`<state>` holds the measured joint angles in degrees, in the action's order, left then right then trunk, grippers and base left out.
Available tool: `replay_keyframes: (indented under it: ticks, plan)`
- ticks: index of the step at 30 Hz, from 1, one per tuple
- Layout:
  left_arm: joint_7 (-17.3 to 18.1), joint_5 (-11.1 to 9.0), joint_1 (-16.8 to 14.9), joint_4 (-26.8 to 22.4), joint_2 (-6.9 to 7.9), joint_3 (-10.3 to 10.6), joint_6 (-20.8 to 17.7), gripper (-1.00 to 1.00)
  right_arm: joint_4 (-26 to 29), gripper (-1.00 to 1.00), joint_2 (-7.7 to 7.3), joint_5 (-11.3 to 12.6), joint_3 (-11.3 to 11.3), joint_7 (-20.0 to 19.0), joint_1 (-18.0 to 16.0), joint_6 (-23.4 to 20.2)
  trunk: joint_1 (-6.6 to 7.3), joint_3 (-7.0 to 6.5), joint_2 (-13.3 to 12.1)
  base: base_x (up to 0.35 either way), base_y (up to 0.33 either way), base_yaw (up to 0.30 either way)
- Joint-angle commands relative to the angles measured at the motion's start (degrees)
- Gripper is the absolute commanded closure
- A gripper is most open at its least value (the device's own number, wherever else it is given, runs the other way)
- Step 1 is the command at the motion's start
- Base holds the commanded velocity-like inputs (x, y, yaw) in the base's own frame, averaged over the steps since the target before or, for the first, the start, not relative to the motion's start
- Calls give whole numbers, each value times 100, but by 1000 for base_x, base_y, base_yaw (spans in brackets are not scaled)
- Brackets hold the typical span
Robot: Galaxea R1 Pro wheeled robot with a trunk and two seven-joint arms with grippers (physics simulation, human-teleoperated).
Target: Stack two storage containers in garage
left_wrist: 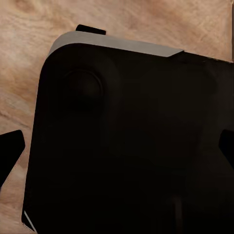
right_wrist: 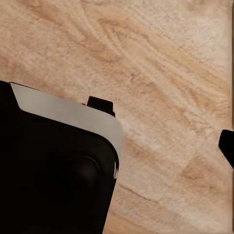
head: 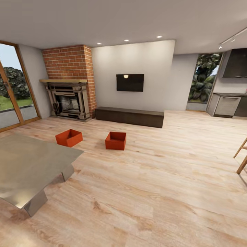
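Two orange-red open-top storage containers stand on the light wood-plank floor of the living room. One container is near the fireplace, the other container is to its right, in front of the long dark cabinet, and both look empty. My left gripper hangs over the robot's black base, its dark fingertips spread to the picture's two edges with nothing between them. My right gripper hangs over base and wood floor; one fingertip shows at the edge, set equally wide.
A low metal table fills the near left. The brick fireplace, the dark low cabinet and a wall TV line the far wall. Glass doors are at left, wooden chair legs at right.
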<state>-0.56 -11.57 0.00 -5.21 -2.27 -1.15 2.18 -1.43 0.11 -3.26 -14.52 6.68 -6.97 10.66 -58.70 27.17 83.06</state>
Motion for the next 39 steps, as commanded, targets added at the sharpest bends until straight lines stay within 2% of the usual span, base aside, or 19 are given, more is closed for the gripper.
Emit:
replay_keyframes:
  ticks: [1, 39]
  plan:
    - [-6, -30, 0, -4, -2, -8, 11, -100, -15, -100, 1, -35, -16, 26, -6, 23, -3, 5, 2, 323, 0, 0]
    - [-6, -56, 0, 2, -2, -16, 9, -100, -15, -100, -2, -35, -24, 26, -6, 23, -3, 5, 2, 323, 0, 0]
